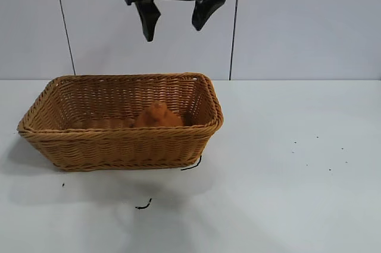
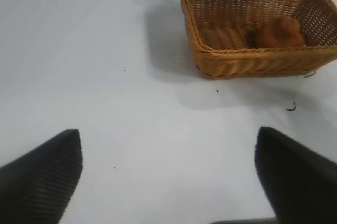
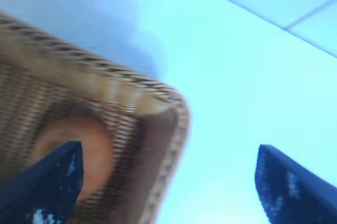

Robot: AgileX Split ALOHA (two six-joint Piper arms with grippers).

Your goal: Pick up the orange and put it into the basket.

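Item one: the orange (image 1: 158,116). We find it inside the basket (image 1: 119,140), on the floor toward the right end, close to the near wall, its knobby neck up.

Item two: the basket, wicker, on the white table (image 1: 286,193), left of centre in the exterior view.

Item three: the right gripper (image 1: 177,18). We see it high above the basket's right half, fingers spread wide, holding nothing.

Item four: the left gripper (image 2: 168,176). We note it well away from the basket, high over bare table, its fingers wide apart and empty.

Item five: small dark scraps (image 1: 143,206) on the table before the basket.
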